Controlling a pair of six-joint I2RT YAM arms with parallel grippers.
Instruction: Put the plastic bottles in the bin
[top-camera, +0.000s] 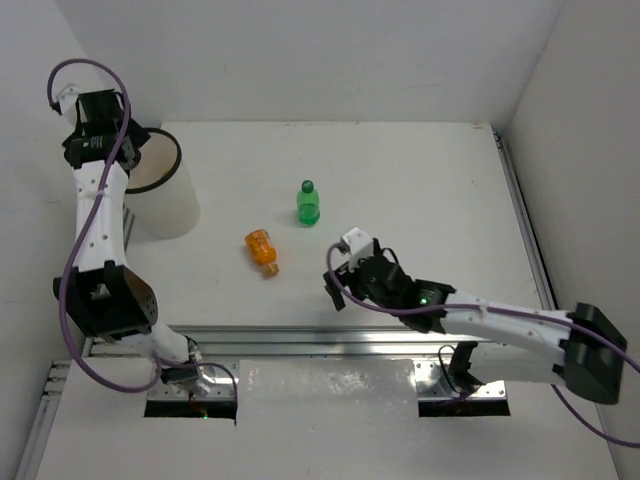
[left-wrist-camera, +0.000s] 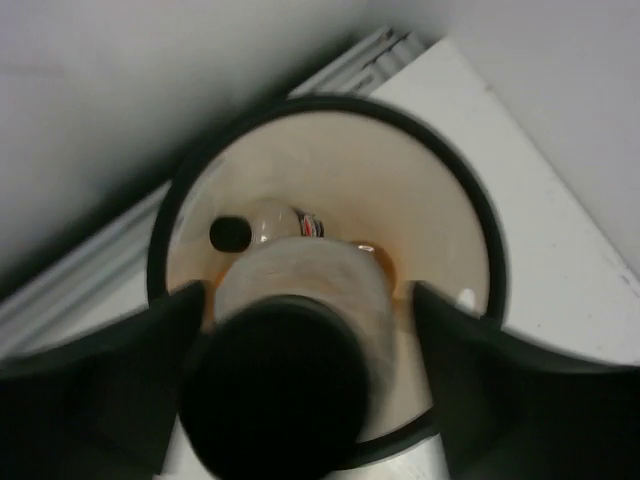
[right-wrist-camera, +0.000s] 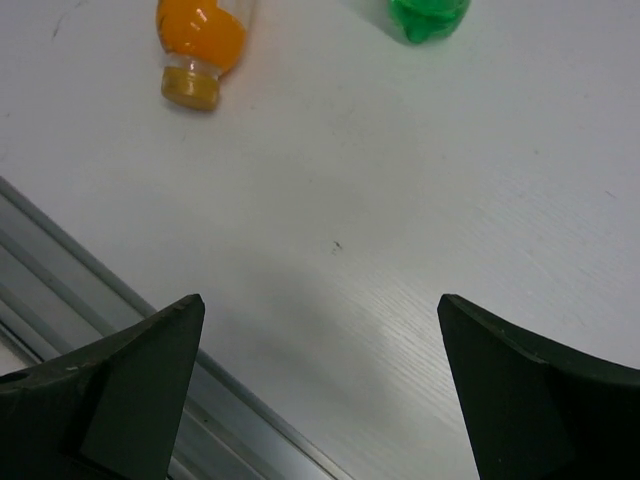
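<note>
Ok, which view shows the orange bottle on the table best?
Top external: the whole orange bottle lies in frame. Right wrist cuts it off, showing only the cap end. Left wrist misses it, looking into the bin.

I see the white, black-rimmed bin (top-camera: 172, 208) far left, a black-capped bottle (left-wrist-camera: 300, 285) over its mouth and a clear bottle (left-wrist-camera: 275, 222) inside. The orange bottle (top-camera: 262, 250) lies sideways near the green bottle (top-camera: 308, 204), mid-tabletop.

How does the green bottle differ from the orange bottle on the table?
The green bottle has a green cap; the orange bottle has a yellowish one. The orange bottle lies on its side, cap toward the near edge of the table; the green bottle's cap shows at its far end. The orange bottle is nearer the bin than the green bottle. Both rest on the table, unheld.
</note>
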